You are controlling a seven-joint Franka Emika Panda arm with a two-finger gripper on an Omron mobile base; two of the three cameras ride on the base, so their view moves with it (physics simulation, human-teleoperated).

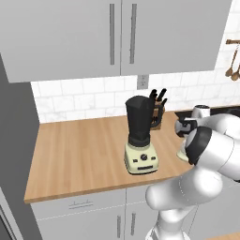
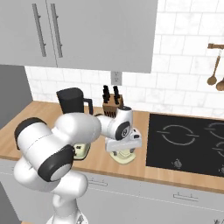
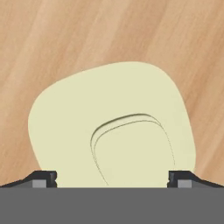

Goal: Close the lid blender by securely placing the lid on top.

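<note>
Now we drop the spread, empty end effector straight over the lid on the table, right of the blender, centring fingertips around its knob before clamping.

light: bright, even | shadows: faint, soft | glare: none | focus: sharp, rendered

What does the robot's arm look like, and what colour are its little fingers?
The robot's arm is made of fat, glossy white rounded segments, joined by dark, almost black bands at the joints. At its end sits a boxy white hand with a round dark disc on the wrist. Its two small fingertips are dark grey and blocky. No cables show.
</note>
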